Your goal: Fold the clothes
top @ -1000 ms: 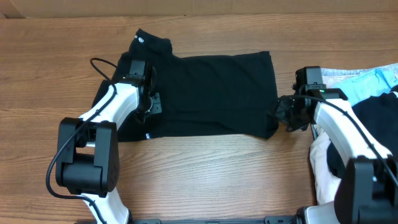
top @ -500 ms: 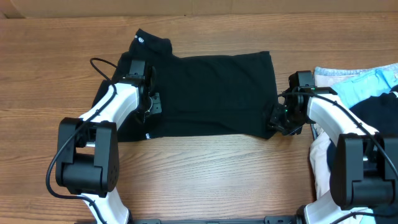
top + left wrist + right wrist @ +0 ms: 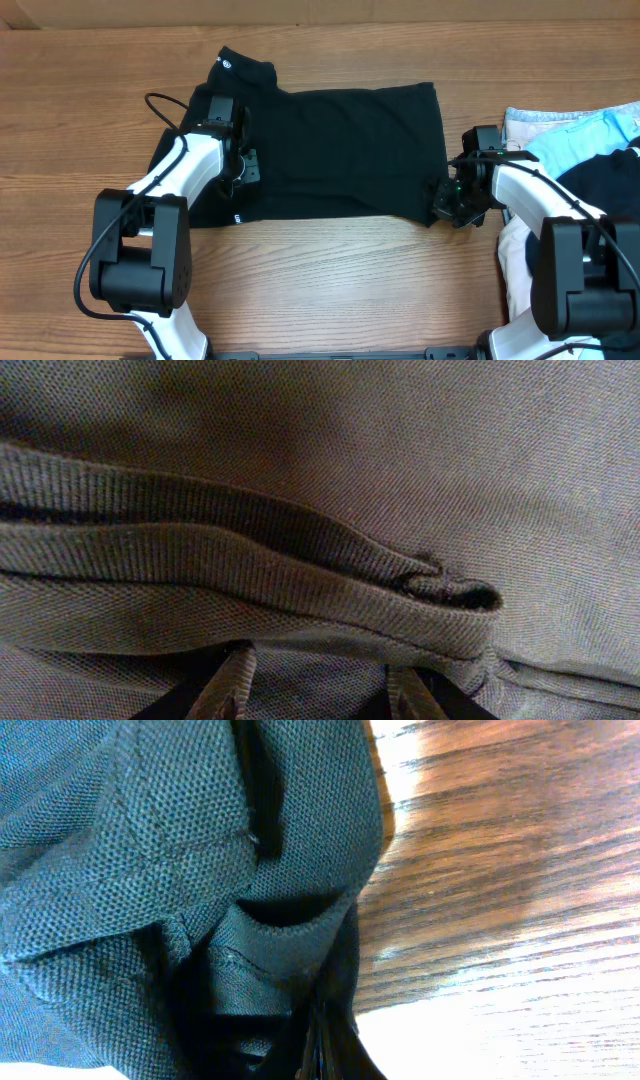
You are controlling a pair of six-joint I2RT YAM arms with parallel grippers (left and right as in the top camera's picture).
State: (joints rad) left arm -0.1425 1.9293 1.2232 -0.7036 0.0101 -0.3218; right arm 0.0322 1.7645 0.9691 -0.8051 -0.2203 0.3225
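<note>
My right fingers (image 3: 330,1042) are closed on the shirt (image 3: 340,150) at its near right corner. My left fingers (image 3: 226,688) are at its left side; whether they grip, I cannot tell.

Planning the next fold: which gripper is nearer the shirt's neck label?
Left. The left gripper sits on the T-shirt below its neck label; the right gripper is at the lower-right corner.
</note>
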